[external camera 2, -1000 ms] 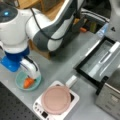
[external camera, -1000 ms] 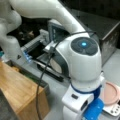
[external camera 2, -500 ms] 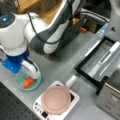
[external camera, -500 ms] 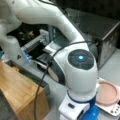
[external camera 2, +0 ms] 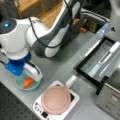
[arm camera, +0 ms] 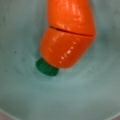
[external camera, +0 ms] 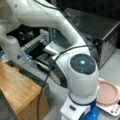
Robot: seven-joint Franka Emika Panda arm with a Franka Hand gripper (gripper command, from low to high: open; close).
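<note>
An orange toy carrot (arm camera: 67, 35) with a green stub (arm camera: 47, 67) lies in a teal bowl (arm camera: 20, 95) and fills the wrist view. No fingers show in that view. In a front view the carrot (external camera 2: 28, 82) sits in the bowl (external camera 2: 21, 86) at the lower left, and the gripper (external camera 2: 32, 75) hangs straight down over it, right at the bowl's rim. In a front view the arm's wrist (external camera: 80, 75) with its blue light blocks the gripper, and only a blue edge of it (external camera: 91, 115) shows at the bottom.
A pink pan (external camera 2: 56, 100) sits on a white hotplate (external camera 2: 40, 110) right of the bowl, also seen as the pan (external camera: 107, 92). A black open tray (external camera 2: 100, 62) and a metal box (external camera 2: 112, 97) stand at the right. A wooden block (external camera: 17, 92) is at the left.
The arm's wrist has sunk lower over the bowl since a second ago, and it has hardly shifted in the last half second. The carrot stays in the bowl.
</note>
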